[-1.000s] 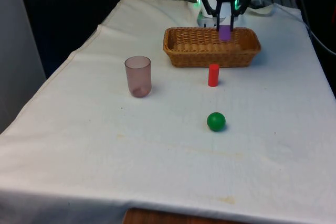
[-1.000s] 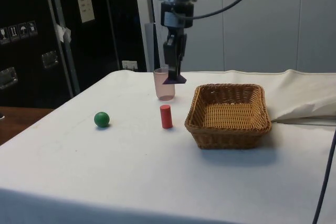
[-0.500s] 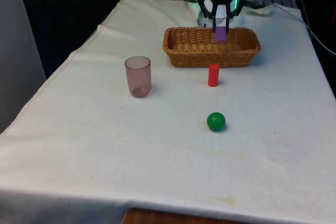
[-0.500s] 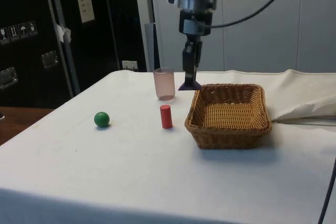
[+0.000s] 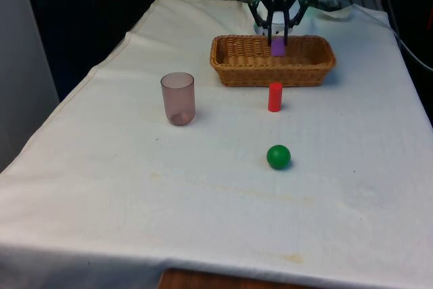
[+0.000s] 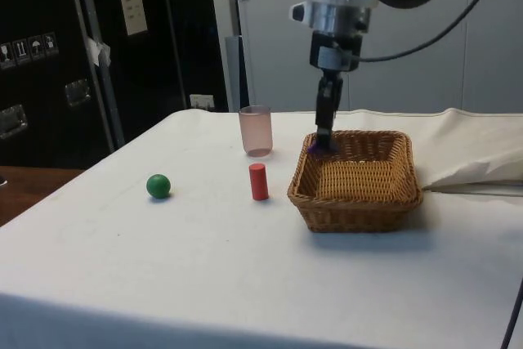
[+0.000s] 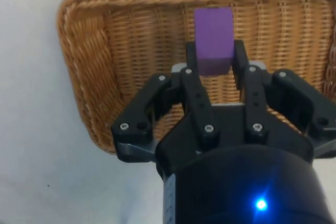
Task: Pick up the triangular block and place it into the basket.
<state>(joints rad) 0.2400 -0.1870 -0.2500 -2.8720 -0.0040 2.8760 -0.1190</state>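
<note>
The gripper (image 5: 278, 37) held the purple triangular block (image 5: 277, 47) clamped between its 2 fingers, and the block hung below the fingertips, pointing down toward the basket (image 5: 230, 65). In the wrist view the block (image 7: 213, 39) stood directly over the woven floor of the basket (image 7: 94, 77), inside the rim and about midway between the short end walls. In the side view the block (image 6: 315, 147) was at about the height of the rim of the basket (image 6: 359, 202), just inside its left side. So the release needs only a short way down, and I judge it is almost ready.

Compared with 1 second ago, the gripper (image 6: 325, 132) had moved from beside the basket to above it, and it had come lower. The green ball (image 6: 158, 185) had not moved.
</note>
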